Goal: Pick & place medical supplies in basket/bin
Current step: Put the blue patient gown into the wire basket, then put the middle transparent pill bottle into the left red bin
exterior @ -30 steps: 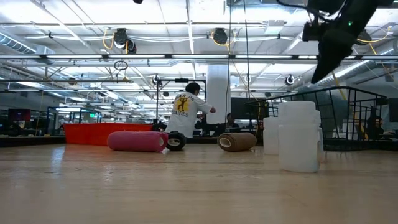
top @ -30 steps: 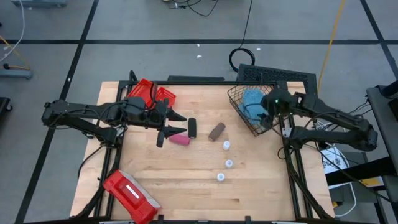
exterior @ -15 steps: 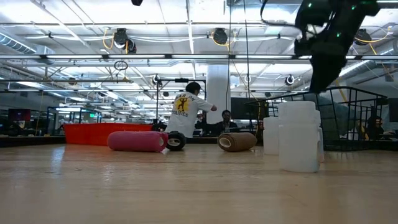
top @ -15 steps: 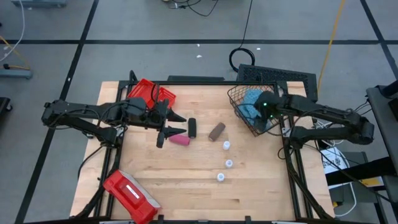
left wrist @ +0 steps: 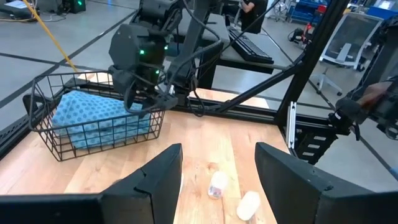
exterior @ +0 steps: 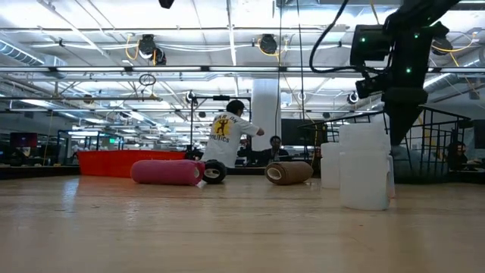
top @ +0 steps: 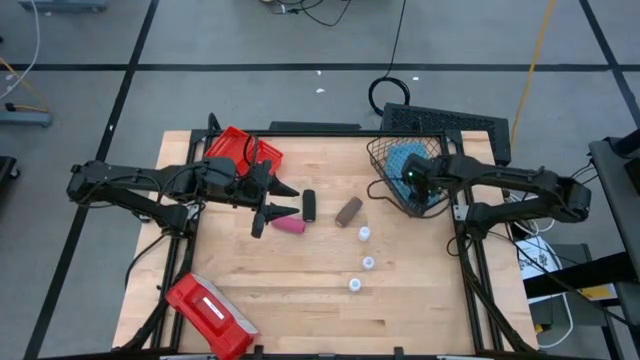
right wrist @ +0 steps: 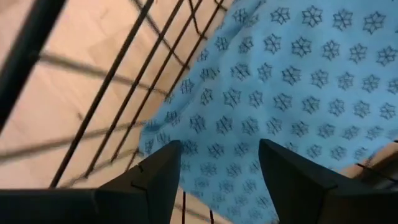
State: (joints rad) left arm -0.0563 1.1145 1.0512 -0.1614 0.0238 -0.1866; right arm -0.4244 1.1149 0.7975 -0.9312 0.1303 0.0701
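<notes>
Right end effector [right wrist: 217,180], fingers apart and empty, hangs inside the black wire-mesh basket [top: 385,160] at the tabletop's [top: 300,300] far right, directly over the blue folded cloth pad [right wrist: 286,81] lying in it. Left end effector [top: 272,205], fingers apart, waits beside the pink roll [top: 290,225], near the red bin [top: 238,148].

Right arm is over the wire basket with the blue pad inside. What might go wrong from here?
1. The right gripper, open with nothing between its fingers, hangs above the blue pad inside the wire basket; it might snag the mesh and drag the basket.
2. The left gripper hovers open next to the pink roll and black roll; a low pass may send them rolling.
</notes>
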